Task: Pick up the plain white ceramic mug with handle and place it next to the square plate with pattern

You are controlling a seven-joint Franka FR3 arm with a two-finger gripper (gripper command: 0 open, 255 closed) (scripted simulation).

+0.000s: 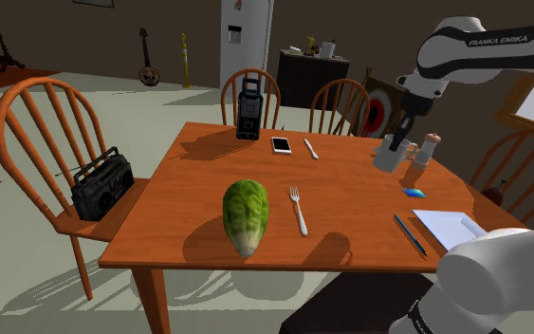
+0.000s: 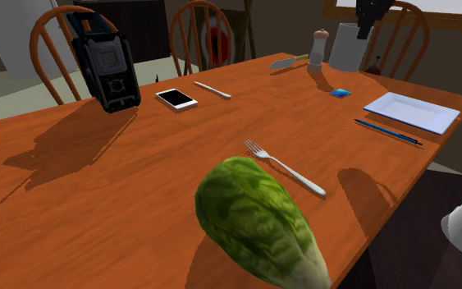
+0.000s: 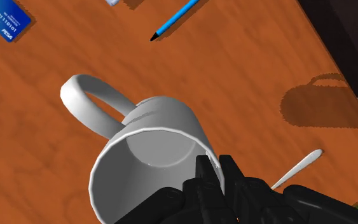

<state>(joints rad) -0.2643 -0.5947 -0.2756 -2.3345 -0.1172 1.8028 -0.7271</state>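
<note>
One wooden table (image 1: 350,204) has four chairs (image 1: 42,133) around it. On it lie one lettuce (image 1: 246,216) and one plate (image 1: 450,226). The one white mug (image 1: 388,157) hangs over the far right part, nearly upright, mouth up. The gripper (image 1: 402,144) pinches its rim between the fingers.

Pretty clearly a dining room in somebody's house: wooden table (image 1: 350,194) with spindle-back chairs (image 1: 42,114) round it, a fork (image 1: 299,209), plate (image 1: 450,228) and pepper mill (image 1: 431,149) laid out, a fridge (image 1: 244,33) at the back, a banjo (image 1: 147,59) leaning on the wall, and a dartboard (image 1: 378,112).
</note>
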